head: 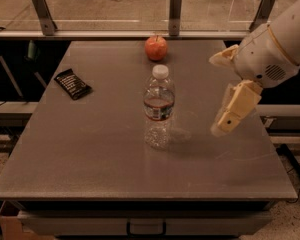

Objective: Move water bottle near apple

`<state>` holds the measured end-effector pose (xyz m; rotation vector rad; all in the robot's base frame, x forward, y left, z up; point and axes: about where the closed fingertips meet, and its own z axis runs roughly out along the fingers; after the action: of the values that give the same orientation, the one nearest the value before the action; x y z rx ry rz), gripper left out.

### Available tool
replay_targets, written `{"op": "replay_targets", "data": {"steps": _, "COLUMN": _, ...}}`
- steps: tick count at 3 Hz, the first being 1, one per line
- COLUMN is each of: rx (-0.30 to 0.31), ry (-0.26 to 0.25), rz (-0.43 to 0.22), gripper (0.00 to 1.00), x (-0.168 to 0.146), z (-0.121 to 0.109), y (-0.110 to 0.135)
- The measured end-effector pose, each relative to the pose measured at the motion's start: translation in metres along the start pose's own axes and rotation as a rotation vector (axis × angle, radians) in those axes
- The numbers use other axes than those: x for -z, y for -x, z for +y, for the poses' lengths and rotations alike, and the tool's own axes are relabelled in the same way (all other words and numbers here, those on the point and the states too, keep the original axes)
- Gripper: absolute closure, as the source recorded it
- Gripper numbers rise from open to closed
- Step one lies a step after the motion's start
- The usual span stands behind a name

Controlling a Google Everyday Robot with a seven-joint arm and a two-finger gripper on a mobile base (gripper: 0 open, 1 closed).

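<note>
Gripper: I had the gripper (216, 96) at the right of the frame, above the right part of the table (90, 149) and level with the bottle's middle, hanging from the pale arm (275, 49) that came in from the upper right corner.
Fingers: as I read them, the two beige fingers (237, 106) stood spread apart with nothing between them; the gripper held nothing.
Water bottle: the water bottle (159, 109) stood upright near the centre of the frame, white cap on, label band round its middle, clear of the gripper, with a bare strip of table between them.
Apple: the apple (156, 47) sat at the upper centre, close to the table's far edge, almost straight behind the bottle and well apart from it.
Other item: a dark flat packet (72, 83) lay at the left of the frame, out of my way.
Done: by my judgement, only the approach; the gripper was beside the bottle but not touching it.
Left: I judged nearly all of it remained: close on the bottle, carry or slide it toward the upper centre, set it down just beside the apple, and let go.
</note>
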<state>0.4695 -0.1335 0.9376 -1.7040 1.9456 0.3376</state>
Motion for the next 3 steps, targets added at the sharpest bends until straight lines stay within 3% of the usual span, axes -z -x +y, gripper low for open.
{"op": "replay_targets", "data": {"steps": 1, "rx": -0.018, "ry": 0.046, "rz": -0.132, "gripper": 0.00, "x": -0.020, "z": 0.000, "y": 0.018}}
{"op": "replay_targets", "data": {"steps": 3, "rx": -0.069, "ry": 0.176, "rz": -0.401, "gripper": 0.00, "x": -0.061, "z": 0.035, "y": 0.067}}
